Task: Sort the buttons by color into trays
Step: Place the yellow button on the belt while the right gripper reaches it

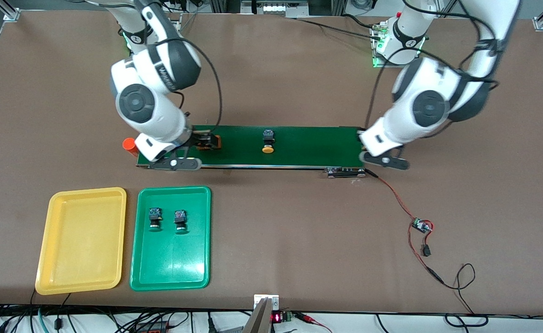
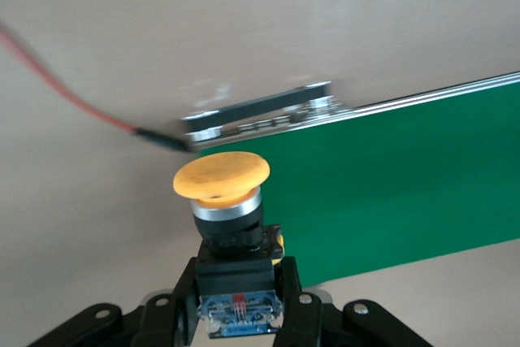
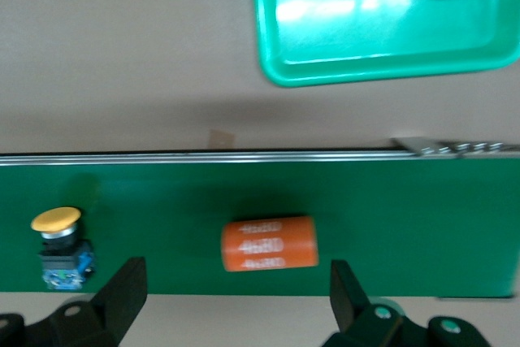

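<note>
Front view, trays: the yellow tray (image 1: 82, 240) sits bare, low in the frame at the right arm's end of the table. The green tray (image 1: 169, 263) just beside it holds two green-capped buttons (image 1: 155, 218).
Front view, belt: a yellow-capped belt button (image 1: 268, 141) lies mid-frame on the conveyor belt (image 1: 308, 145).
Left wrist view: the left gripper (image 2: 240, 282) is clamped on the body of the held button (image 2: 221, 178), yellow cap pointing away, over the belt's edge.
Right wrist view: the right gripper (image 3: 237, 286) hangs over the belt with its jaws spread wide, straddling an orange cylinder (image 3: 270, 243) and gripping nothing.
Doing it well: the held button likely belongs in the yellow tray. Keep the grip firm and set it down gently, flat and inside the rim.
</note>
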